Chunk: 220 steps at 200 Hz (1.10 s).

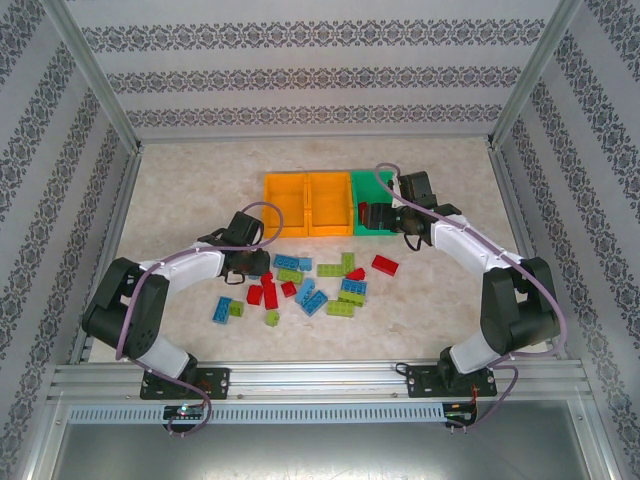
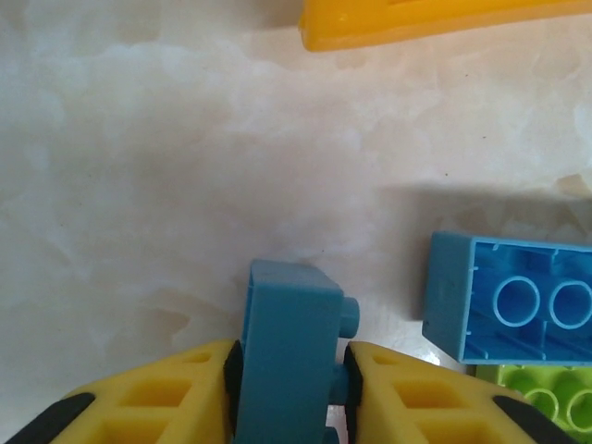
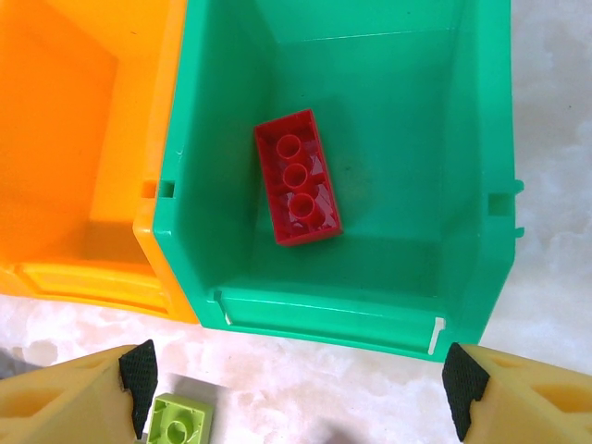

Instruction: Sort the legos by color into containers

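My left gripper (image 2: 289,370) is shut on a blue lego (image 2: 287,319) that stands on edge just above the table, studs facing right. In the top view this gripper (image 1: 262,262) sits at the left end of the scattered legos. An upturned blue lego (image 2: 509,305) and a lime one (image 2: 541,398) lie to its right. My right gripper (image 3: 301,388) hangs open and holds nothing at the near wall of the green container (image 3: 324,310). One red lego (image 3: 298,178) lies inside that container. Two orange containers (image 1: 285,205) (image 1: 328,203) join it on the left.
Blue (image 1: 315,300), lime (image 1: 331,269) and red (image 1: 385,264) legos lie scattered on the table in front of the containers. A lime lego (image 3: 180,421) lies by my right gripper's left finger. An orange container's edge (image 2: 435,23) is ahead of the left gripper.
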{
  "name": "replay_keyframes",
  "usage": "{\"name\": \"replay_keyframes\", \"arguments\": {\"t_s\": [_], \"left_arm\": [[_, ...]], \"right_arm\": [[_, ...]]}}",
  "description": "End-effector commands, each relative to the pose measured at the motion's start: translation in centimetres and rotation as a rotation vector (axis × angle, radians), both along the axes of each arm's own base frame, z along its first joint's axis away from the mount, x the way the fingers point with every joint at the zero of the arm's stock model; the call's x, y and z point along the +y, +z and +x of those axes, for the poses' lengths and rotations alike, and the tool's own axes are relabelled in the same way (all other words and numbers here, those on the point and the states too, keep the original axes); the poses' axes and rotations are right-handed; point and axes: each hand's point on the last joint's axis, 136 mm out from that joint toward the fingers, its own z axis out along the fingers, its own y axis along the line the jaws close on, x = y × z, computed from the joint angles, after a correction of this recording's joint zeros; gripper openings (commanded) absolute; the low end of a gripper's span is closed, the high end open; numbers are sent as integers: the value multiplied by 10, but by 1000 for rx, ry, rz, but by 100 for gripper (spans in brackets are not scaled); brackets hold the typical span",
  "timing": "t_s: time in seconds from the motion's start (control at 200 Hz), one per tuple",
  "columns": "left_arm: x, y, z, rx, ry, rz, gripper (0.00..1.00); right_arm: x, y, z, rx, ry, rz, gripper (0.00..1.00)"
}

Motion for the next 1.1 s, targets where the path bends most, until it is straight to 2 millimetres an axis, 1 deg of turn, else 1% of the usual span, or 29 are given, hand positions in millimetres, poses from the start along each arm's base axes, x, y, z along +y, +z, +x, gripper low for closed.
{"name": "replay_keyframes", "arguments": {"t_s": [0.0,0.165,0.275,0.36,0.45,0.545,0.609,0.699,0.779,0.944,1.004,1.094], "left_arm": [[2,2,2,10,4,-7,28],[2,8,4,-5,9,-10,25],[1,20,5,-33,15,-27,20],[0,34,7,-65,17,-43,19],[-4,52,14,-113,20,-71,19],[-14,73,23,-173,7,-132,20],[-20,88,33,-221,1,-165,20],[-28,104,48,-265,-12,-182,20],[-35,112,64,-273,-27,-184,21],[-45,116,98,-271,-34,-152,21],[-50,116,109,-273,-35,-152,23],[-52,115,127,-282,-18,-137,23]], "right_arm": [[-7,-2,-2,1,0,-23,84],[-8,-2,-3,3,-3,-20,84],[-8,-4,-5,7,-6,-21,84],[-9,-5,-6,3,-10,-19,84],[-10,-6,-8,-1,-19,-9,84],[-3,-5,-15,-19,3,13,84],[3,-6,-20,-26,33,12,83],[11,-8,-30,-28,77,-26,83],[15,-14,-39,-18,88,-71,83],[8,-31,-48,27,23,-96,83],[7,-35,-51,34,13,-82,83],[10,-37,-56,38,14,-60,83]]}}
